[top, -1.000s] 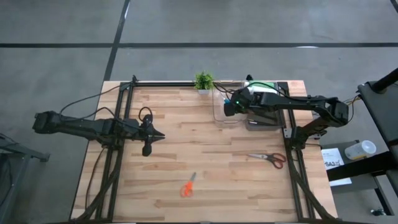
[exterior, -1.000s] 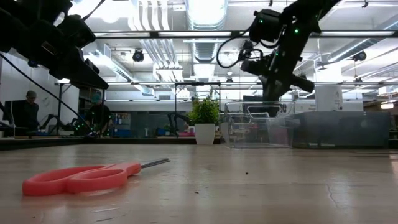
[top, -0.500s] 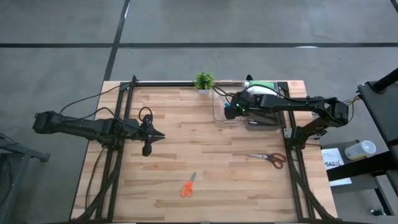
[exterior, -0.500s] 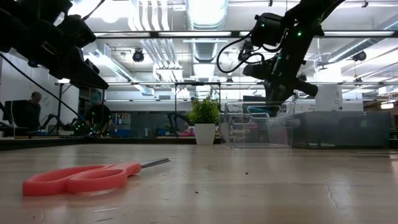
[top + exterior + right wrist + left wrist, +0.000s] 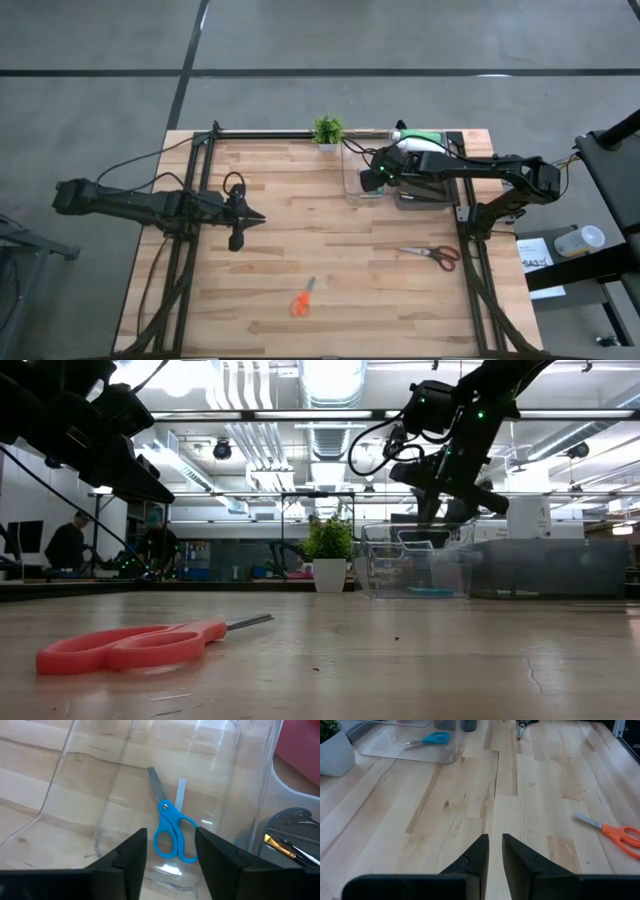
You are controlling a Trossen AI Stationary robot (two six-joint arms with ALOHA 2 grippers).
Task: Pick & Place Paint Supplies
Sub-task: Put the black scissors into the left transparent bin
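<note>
Some paint supplies show in these views; I also see scissors. Blue-handled scissors [image 5: 169, 831] lie flat on the floor of a clear plastic bin [image 5: 352, 172] at the table's far side, right of the middle. My right gripper [image 5: 170, 836] hangs open above the bin, pointing steeply down, with nothing between its fingers. My left gripper [image 5: 495, 839] waits over the table's left half, its fingers a narrow gap apart and nothing between them. Orange scissors [image 5: 302, 299] lie near the front edge.
A small potted plant [image 5: 327, 130] stands at the far edge beside the bin. A grey holder [image 5: 290, 837] with paint supplies sits right of the bin. Red-handled scissors [image 5: 437, 255] lie at the right. Dark frame rails run along both table sides.
My right gripper has opened above the clear bin. The blue scissors now lie on the bin's floor, where the low view showed nothing before.
</note>
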